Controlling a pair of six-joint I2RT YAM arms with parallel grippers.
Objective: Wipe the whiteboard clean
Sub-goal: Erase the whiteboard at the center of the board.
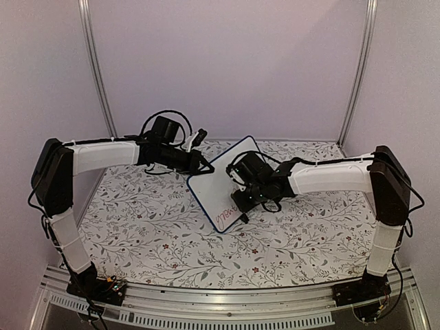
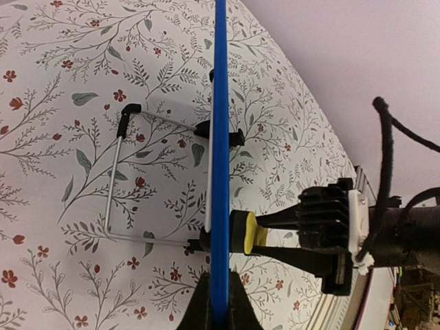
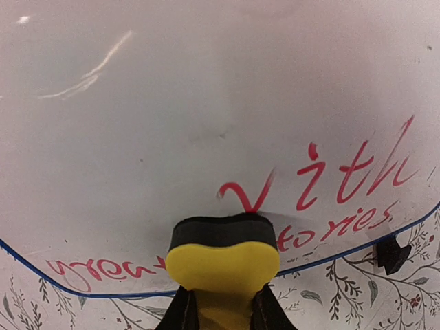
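My right tool [image 3: 221, 313] is shut narrow on a small yellow eraser [image 3: 221, 258]. The eraser's dark pad is pressed flat against the face of the whiteboard [image 3: 206, 103], low on the board near its bottom edge. Just around the pad there is red writing [image 3: 344, 179]: I can read "ith" and "stories" to one side and a word starting "grea" on the other. Above the eraser the white surface is bare apart from faint streaks. A thin blue frame [image 3: 82, 292] runs along the rounded lower edge, and a small black foot [image 3: 392, 254] sits at one corner.

My left tool [image 2: 220, 302] is clamped on the board's blue edge, one finger on each face, so I see the board edge-on. A bent wire stand [image 2: 113, 185] juts from its back. On the front side the right tool shows in this view too, with the eraser against the board.

From above, the whiteboard stands tilted between my two arms, around the middle of the worktop [image 1: 151, 227]. One corner points toward my bases. The worktop has a leaf-and-flower pattern. Beyond the board is a plain pale wall [image 1: 227, 62].
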